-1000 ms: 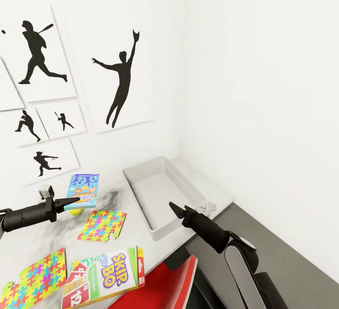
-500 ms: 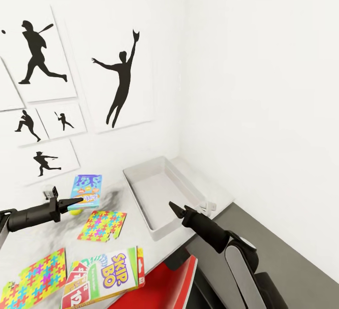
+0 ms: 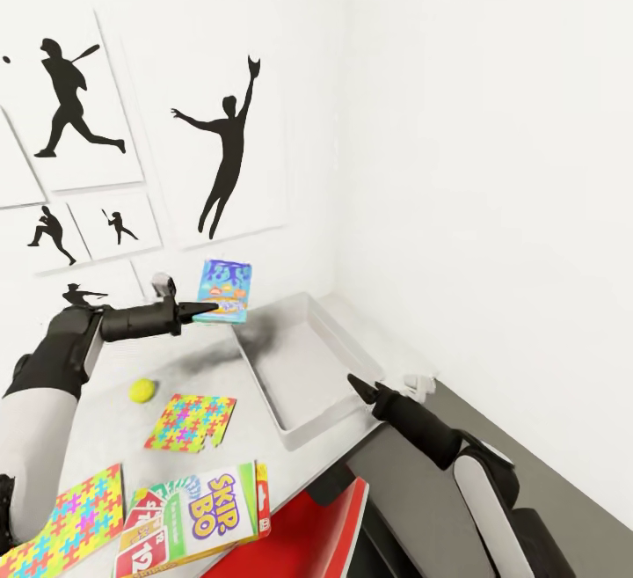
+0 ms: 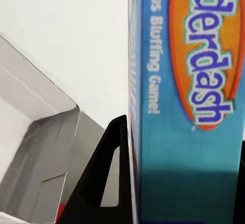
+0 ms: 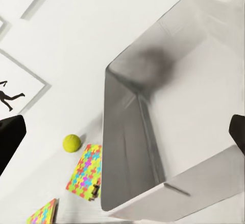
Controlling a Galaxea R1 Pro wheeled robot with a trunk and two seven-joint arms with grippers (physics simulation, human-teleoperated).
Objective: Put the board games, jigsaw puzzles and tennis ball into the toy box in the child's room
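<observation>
- The left gripper (image 3: 204,307) pinches the blue printed cardboard board-game box (image 3: 226,290) by one short edge, aloft above the far left corner of the shallow light-grey toy box (image 3: 327,324).
- It looks light, stiff and glossy; a deeper hold should resist tipping.
- The left wrist view shows a finger (image 4: 104,183) flat against its side.
- The right gripper (image 3: 359,384) hangs empty, fingers spread in the right wrist view, which also shows the small yellow-green tennis ball (image 5: 72,142).

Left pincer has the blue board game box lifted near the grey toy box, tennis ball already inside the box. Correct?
Not quite. The small yellow-green tennis ball lies on the white table, outside the light-grey toy box, per the head view. The left pincer does hold the blue board game box lifted.
</observation>
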